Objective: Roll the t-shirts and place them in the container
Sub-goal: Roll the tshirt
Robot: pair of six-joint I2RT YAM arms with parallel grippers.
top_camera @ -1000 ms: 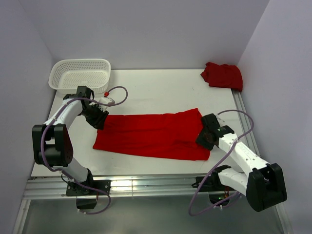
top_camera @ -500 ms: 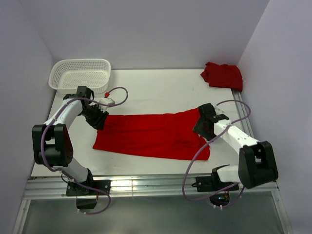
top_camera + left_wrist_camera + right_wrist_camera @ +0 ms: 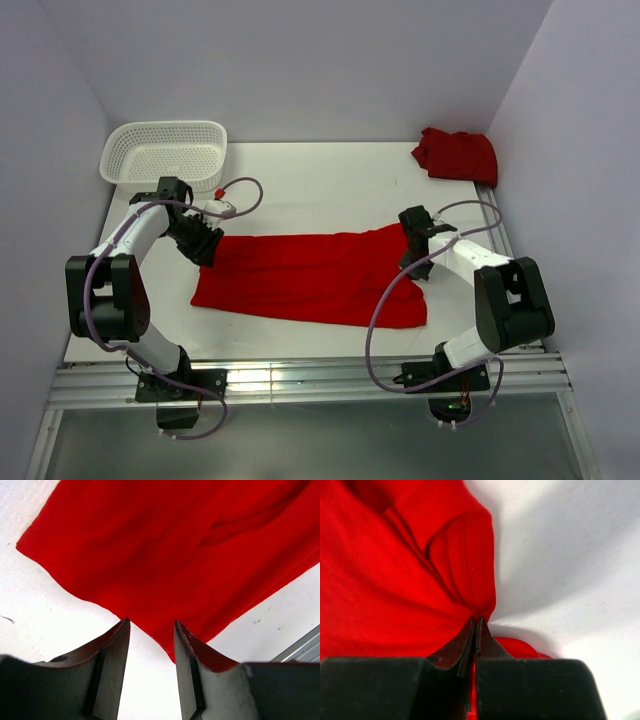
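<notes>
One red t-shirt (image 3: 310,275) lies folded into a long flat band across the middle of the table. My left gripper (image 3: 205,250) is at its left upper corner, open. In the left wrist view the shirt (image 3: 175,545) points a corner into the gap of that gripper (image 3: 150,630), close to the right finger and not pinched. My right gripper (image 3: 410,262) is at the band's right end, shut on a bunched edge of the shirt (image 3: 385,580), with fabric puckering at the gripper's (image 3: 476,620) tips. A second red t-shirt (image 3: 457,155) sits crumpled in the far right corner.
A white mesh basket (image 3: 165,150) stands at the far left corner, just behind the left arm. An aluminium rail (image 3: 300,380) runs along the near table edge and another along the right edge (image 3: 495,230). Walls close in the back and both sides.
My right gripper has moved a little way up along the shirt's right end, and closed on the fabric there. The left arm has stayed put.
</notes>
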